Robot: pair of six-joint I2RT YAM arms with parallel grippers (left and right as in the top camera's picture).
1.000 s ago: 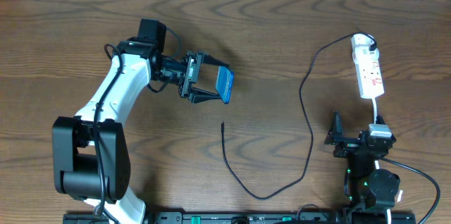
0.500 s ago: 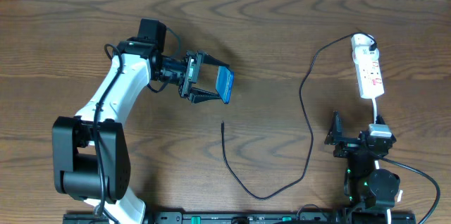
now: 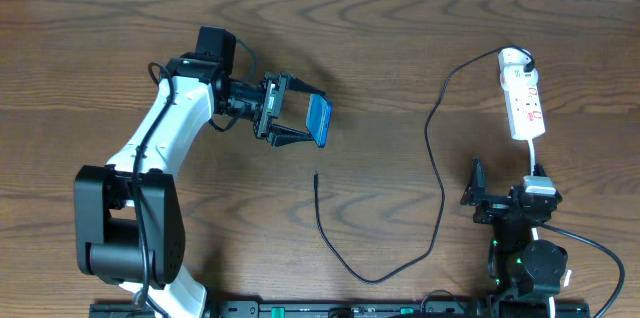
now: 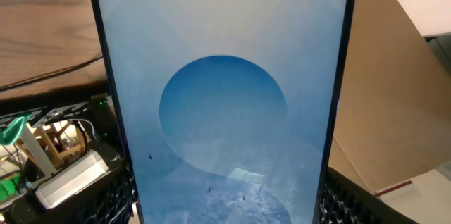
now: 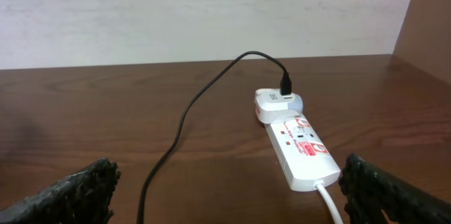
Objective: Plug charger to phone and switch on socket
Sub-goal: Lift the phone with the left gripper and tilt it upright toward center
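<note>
Desk (image 3: 380, 38): dark wood, visible grain, smooth low sheen. Phone (image 4: 225, 111): glossy screen, reflective. Socket (image 5: 299, 153): smooth white plastic; charger (image 5: 285, 82) beside it: matt black.

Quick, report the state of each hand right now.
Left hand: closed on the phone.
Right hand: open, holding nothing.

Left of table (image 3: 400, 48) centre: phone (image 3: 319, 121) clamped in left gripper (image 3: 305, 118). Far right, toward rear: socket (image 3: 523, 103). The charger (image 3: 438, 178) runs from its rear end leftward, then loops forward; plug tip (image 3: 316, 177) lies in front of phone, apart from it.
</note>
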